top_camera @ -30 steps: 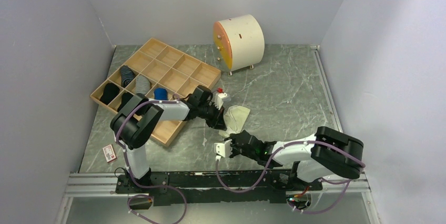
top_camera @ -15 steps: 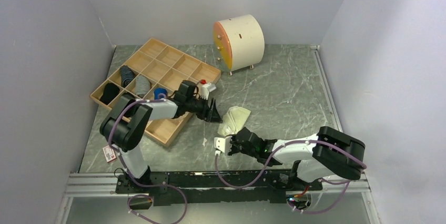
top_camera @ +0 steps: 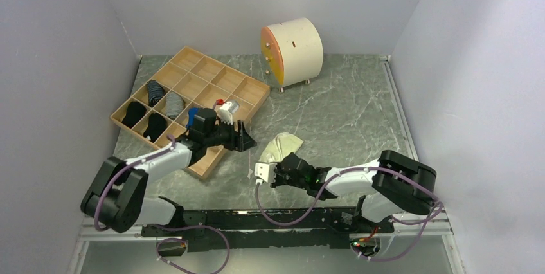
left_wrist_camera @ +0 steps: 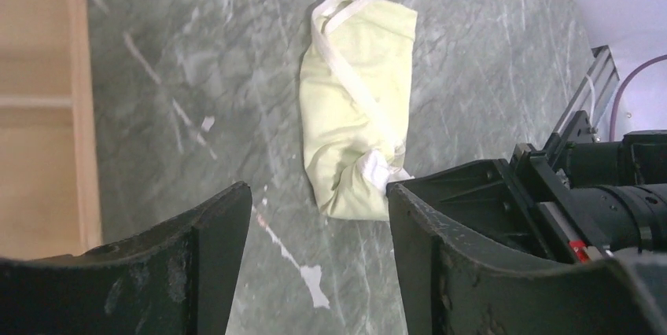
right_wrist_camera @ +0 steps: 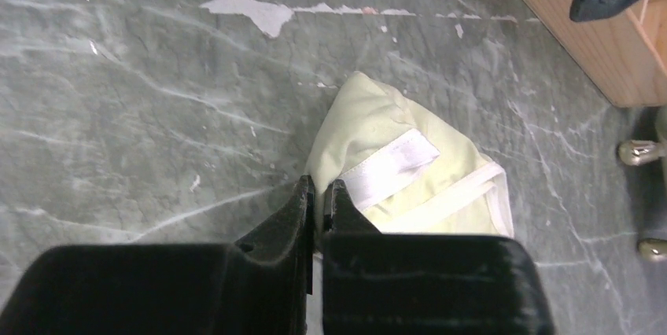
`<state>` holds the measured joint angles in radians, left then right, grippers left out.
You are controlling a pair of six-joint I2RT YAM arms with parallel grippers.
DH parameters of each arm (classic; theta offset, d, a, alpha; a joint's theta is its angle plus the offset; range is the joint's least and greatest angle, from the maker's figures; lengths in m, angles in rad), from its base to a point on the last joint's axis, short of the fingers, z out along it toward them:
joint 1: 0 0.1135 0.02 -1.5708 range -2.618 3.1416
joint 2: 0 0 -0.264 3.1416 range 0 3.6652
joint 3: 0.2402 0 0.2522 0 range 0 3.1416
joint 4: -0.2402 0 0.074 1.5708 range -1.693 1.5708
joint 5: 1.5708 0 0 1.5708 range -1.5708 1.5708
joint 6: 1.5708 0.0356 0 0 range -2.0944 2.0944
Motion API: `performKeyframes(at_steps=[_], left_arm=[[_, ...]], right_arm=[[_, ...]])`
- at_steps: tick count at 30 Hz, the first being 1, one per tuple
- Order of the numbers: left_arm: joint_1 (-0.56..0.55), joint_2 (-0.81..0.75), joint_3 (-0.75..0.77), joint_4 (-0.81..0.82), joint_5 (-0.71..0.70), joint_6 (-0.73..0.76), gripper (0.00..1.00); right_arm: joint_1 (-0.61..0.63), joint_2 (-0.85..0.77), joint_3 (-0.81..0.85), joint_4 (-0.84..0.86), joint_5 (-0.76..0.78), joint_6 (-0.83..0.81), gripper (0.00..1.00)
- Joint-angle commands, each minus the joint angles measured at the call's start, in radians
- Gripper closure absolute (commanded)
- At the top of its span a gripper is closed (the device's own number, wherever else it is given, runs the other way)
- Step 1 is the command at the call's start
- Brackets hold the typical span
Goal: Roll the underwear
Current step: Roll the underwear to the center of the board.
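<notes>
The underwear (top_camera: 283,146) is pale yellow with white trim and lies loosely folded on the grey marble table; it also shows in the left wrist view (left_wrist_camera: 358,107) and the right wrist view (right_wrist_camera: 413,166). My right gripper (top_camera: 285,161) is at its near end, shut on a pinch of the fabric's edge (right_wrist_camera: 320,190). My left gripper (top_camera: 243,139) stands open to the left of the cloth, apart from it, with only bare table between its fingers (left_wrist_camera: 315,201).
A wooden compartment tray (top_camera: 222,81) lies at the back left, with rolled dark items in its left cells; its edge is close behind my left gripper (left_wrist_camera: 47,115). A round cream cabinet (top_camera: 295,45) stands at the back, with its metal feet (right_wrist_camera: 639,150) near the cloth.
My left gripper opened, let go of the underwear and drew back left toward the tray. My right gripper closed on the cloth's near edge and shifted slightly left.
</notes>
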<state>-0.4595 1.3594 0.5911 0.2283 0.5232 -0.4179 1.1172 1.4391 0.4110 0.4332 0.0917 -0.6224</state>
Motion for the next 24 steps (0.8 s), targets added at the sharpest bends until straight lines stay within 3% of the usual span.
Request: performKeyframes(at_steps=[1, 7, 12, 16, 24], left_arm=[[0.003, -0.120, -0.084, 0.054, -0.081, -0.048, 0.32], [-0.022, -0.257, -0.235, 0.089, -0.085, -0.151, 0.32], [-0.166, -0.321, -0.322, 0.101, -0.183, -0.231, 0.30], [-0.241, -0.328, -0.376, 0.120, -0.296, -0.261, 0.29], [-0.243, -0.240, -0.431, 0.360, -0.288, -0.285, 0.23]], right_arm=[[0.023, 0.046, 0.009, 0.147, -0.066, 0.064, 1.00], [0.077, 0.111, -0.079, 0.347, -0.078, 0.077, 1.00], [0.089, 0.144, -0.126, 0.409, -0.061, 0.052, 1.00], [0.090, 0.175, -0.170, 0.493, -0.059, 0.042, 1.00], [0.092, 0.198, -0.184, 0.523, -0.067, 0.027, 1.00]])
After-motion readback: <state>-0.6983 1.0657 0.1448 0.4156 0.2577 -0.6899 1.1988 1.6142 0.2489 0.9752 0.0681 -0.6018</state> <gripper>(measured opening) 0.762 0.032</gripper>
